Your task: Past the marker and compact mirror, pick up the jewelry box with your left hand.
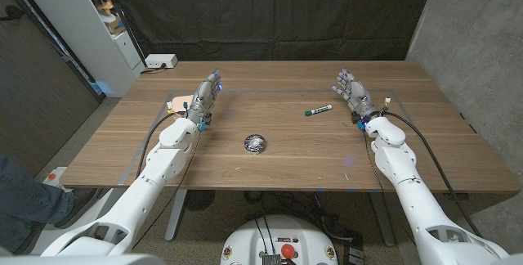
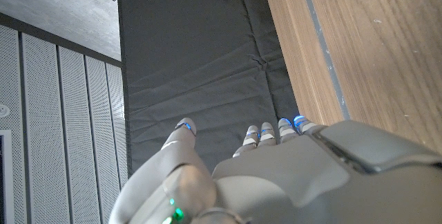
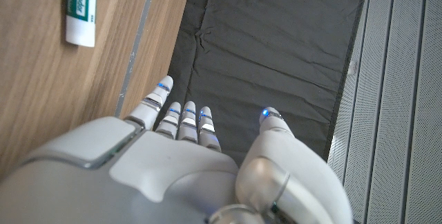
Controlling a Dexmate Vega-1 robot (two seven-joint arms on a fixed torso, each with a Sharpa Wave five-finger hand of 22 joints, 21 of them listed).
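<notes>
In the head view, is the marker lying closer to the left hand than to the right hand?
No, the marker lies on the table just beside the right hand, well across from the left hand.

White arms with black cables; grey hands, fingertips apparently lit blue [image 3: 164, 85].

Wooden table [image 1: 278, 163], grain running side to side, w/ thin grey line marking a rectangle near its edges. Approx. centre: small round shiny compact mirror [image 1: 254, 143]. Right of centre, farther back: white marker [image 1: 319, 110] w/ green cap and green lettering, lying at a slant, well apart from mirror. Left side, near far corner: pale peach jewelry box [image 1: 181, 101], partly hidden behind robot's left hand. Both robot hands sit over the tabletop at either side.
</notes>
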